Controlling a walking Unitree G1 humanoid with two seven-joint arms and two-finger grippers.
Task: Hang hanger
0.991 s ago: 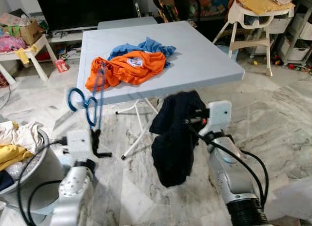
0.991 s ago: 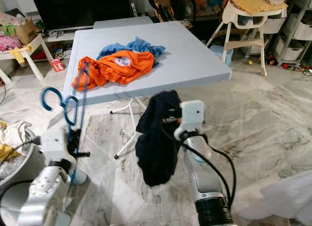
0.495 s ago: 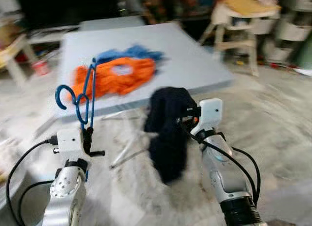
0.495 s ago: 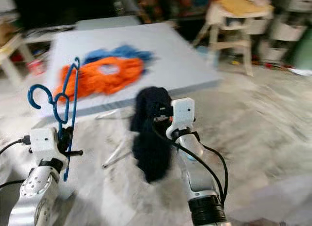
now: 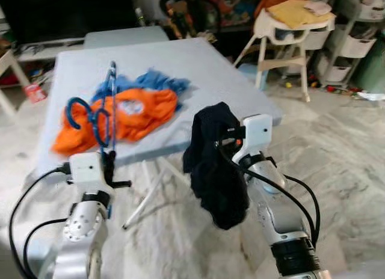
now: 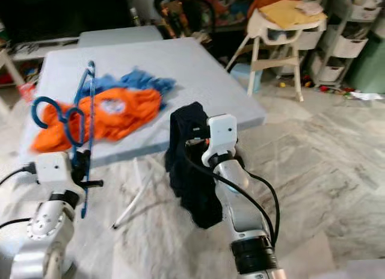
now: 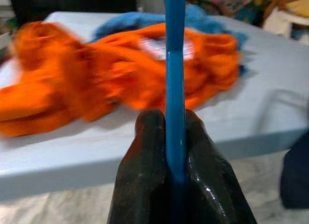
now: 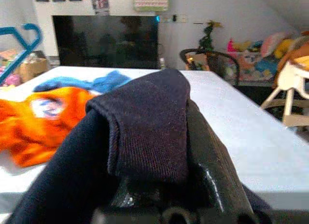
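- Left gripper [image 7: 175, 151], near side of the table [image 5: 228, 74]: fingers clamped on blue hanger [image 5: 103, 113], held upright, hook free.
- Right gripper [image 5: 231, 134], off the table's front edge: pinching dark garment [image 5: 216, 165], which hangs loose, likely for threading onto the hanger.
- Orange shirt [image 5: 129, 113] lies on the table.

**Table and floor before me**

Ahead of me stands a pale blue-grey folding table [image 5: 228, 80] on white legs [image 5: 144, 195], set on a grey-veined marble floor [image 5: 337, 165]. On its top, toward my left, an orange garment [image 5: 129, 113] lies crumpled, with a blue garment [image 5: 162, 82] bunched just behind it, touching it. A second grey table [image 5: 123, 35] stands against the far edge. A white high chair [image 5: 283, 41] stands on the floor to my right.
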